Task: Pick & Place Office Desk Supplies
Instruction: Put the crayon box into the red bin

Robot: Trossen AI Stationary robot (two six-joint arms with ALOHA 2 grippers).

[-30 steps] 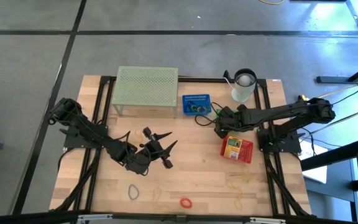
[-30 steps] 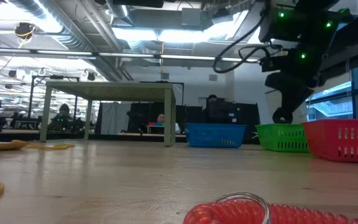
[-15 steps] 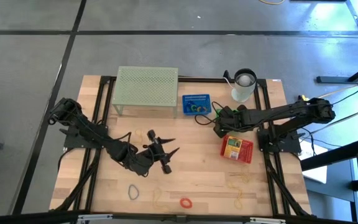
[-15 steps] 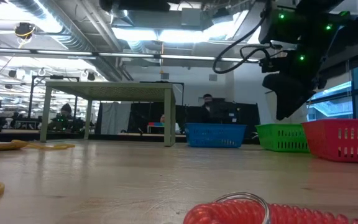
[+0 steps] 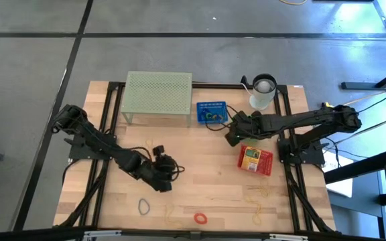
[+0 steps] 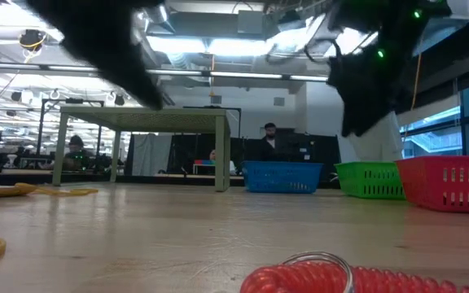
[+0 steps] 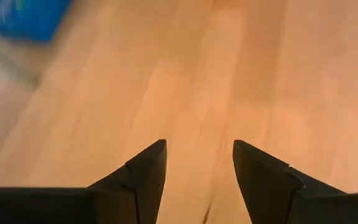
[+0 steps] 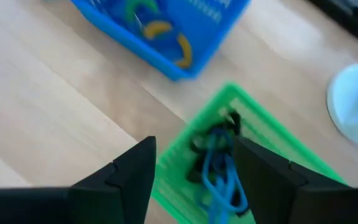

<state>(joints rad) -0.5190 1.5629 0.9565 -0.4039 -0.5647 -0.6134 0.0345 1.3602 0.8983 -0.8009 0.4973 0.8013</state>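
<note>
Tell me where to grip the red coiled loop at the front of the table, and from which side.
Grip the red coiled loop by its rim, from straight above. It lies flat on the table, so one finger goes inside the ring and one outside, pinching one stretch of coil. A sideways approach would likely push it along. The open left gripper is nearer.

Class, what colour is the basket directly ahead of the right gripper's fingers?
Green basket, seen best in the right wrist view.
</note>
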